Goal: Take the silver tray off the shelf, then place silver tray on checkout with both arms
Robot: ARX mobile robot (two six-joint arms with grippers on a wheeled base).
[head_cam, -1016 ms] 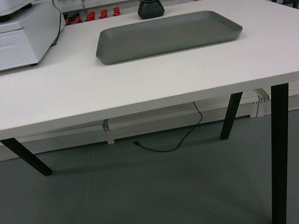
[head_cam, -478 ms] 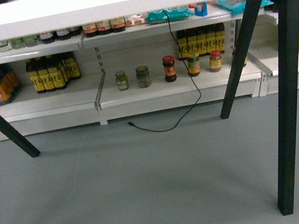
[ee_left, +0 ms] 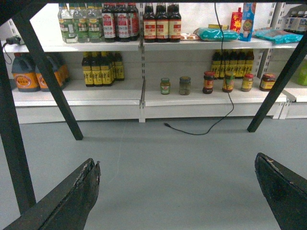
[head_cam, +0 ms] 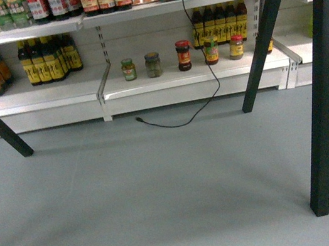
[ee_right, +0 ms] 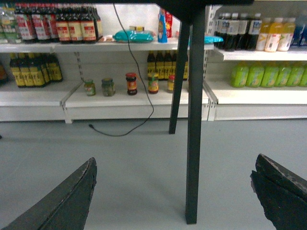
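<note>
Oddly, neither the silver tray nor the checkout top shows in any view now — only black table legs [head_cam: 324, 88], grey floor [head_cam: 153, 201] and stocked white shelves [head_cam: 188, 77]. Both grippers hang low and empty: the left gripper [ee_left: 177, 191] and right gripper [ee_right: 175, 191] each spread wide, with worn matte black fingers. Whether the tray is placed cannot be judged from here.

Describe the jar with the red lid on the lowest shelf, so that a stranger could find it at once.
Look under the table at the lowest white shelf board, where a black cable hangs down. Six small jars stand in a row there. The red-lidded jar is the third from the left, just left of the cable, dark with a red label; its left neighbours are greenish.
</note>
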